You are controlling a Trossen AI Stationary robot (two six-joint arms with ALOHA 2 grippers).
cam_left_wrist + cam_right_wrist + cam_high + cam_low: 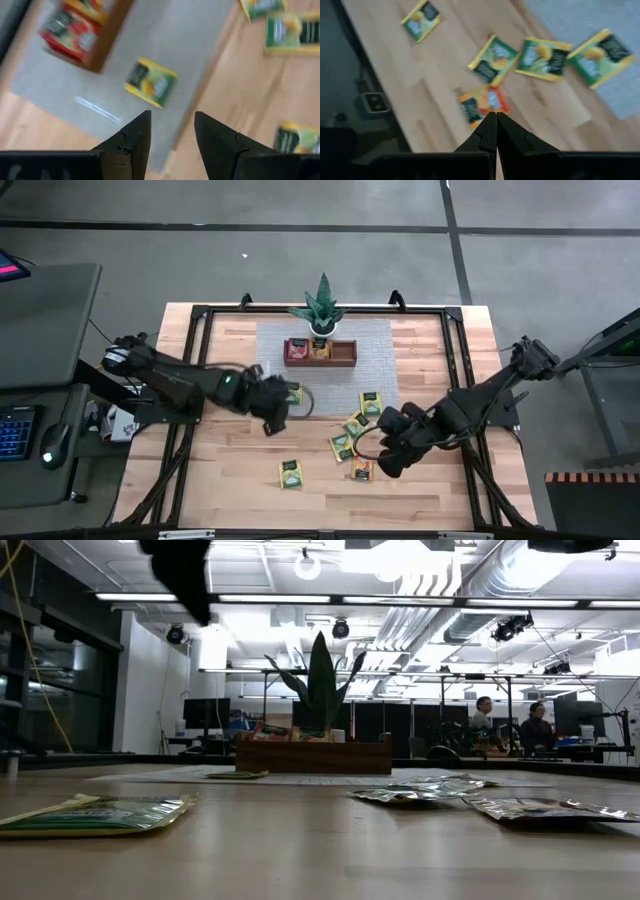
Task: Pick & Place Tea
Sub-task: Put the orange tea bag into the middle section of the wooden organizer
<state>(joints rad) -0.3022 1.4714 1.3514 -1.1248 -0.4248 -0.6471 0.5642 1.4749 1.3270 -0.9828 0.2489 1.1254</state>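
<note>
- Tea packets are lying loose on the desk, most of them clustered near the right gripper; one yellow-green packet is sitting apart toward the front edge.
- Another yellow-green packet is lying on the grey mat, just ahead of the left gripper.
- Red and orange packets are sitting in the wooden tray, beside the potted plant.
- Left gripper is hovering over the mat's edge, fingers spread, holding nothing.
- Right gripper is hovering with fingers pressed together, empty, tips just beside the orange packet.
</note>
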